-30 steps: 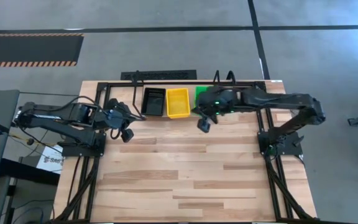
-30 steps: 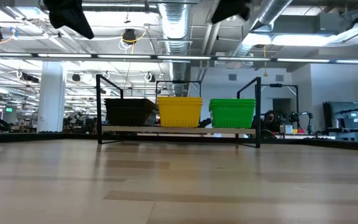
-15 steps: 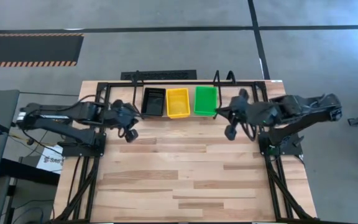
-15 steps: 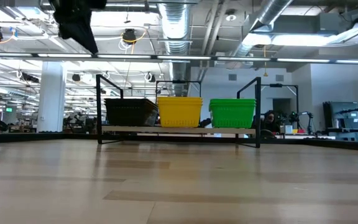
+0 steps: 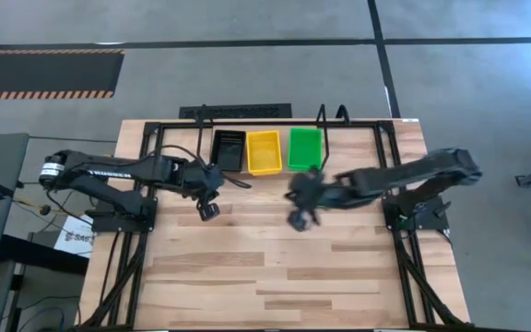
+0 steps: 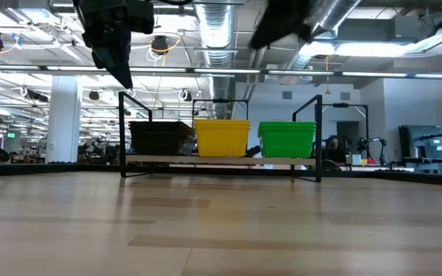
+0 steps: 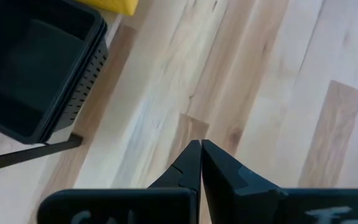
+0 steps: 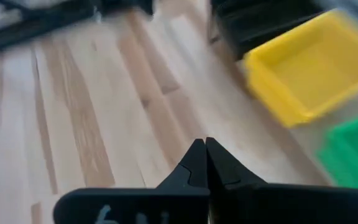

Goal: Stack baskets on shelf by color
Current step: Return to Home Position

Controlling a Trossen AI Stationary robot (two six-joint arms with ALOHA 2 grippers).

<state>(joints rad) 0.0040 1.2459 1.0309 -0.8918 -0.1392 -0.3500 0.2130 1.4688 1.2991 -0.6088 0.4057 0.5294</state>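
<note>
Three basket stacks stand side by side on the shelf (image 5: 267, 175) at the table's far edge: black (image 5: 228, 150), yellow (image 5: 264, 151) and green (image 5: 304, 148). In the low view they sit on the shelf's pale board (image 6: 219, 159): black (image 6: 159, 138), yellow (image 6: 222, 137), green (image 6: 286, 139). My left gripper (image 5: 207, 210) hovers above the table just in front of the black stack, shut and empty (image 7: 201, 147). My right gripper (image 5: 300, 219) hovers in front of the green stack, shut and empty (image 8: 204, 144).
A larger black tube frame (image 5: 155, 138) runs round the table's far edge and down both sides. The arm bases stand at the left (image 5: 118, 217) and right (image 5: 418, 214). Bare wooden table top (image 5: 275, 267) lies on the near side of the shelf.
My right gripper has pulled back from above the green stack toward the table's right, then swung left again and nearer, to a place in front of the green stack. My left gripper has moved rightward and slightly nearer, in front of the black stack. The baskets have stayed put.
</note>
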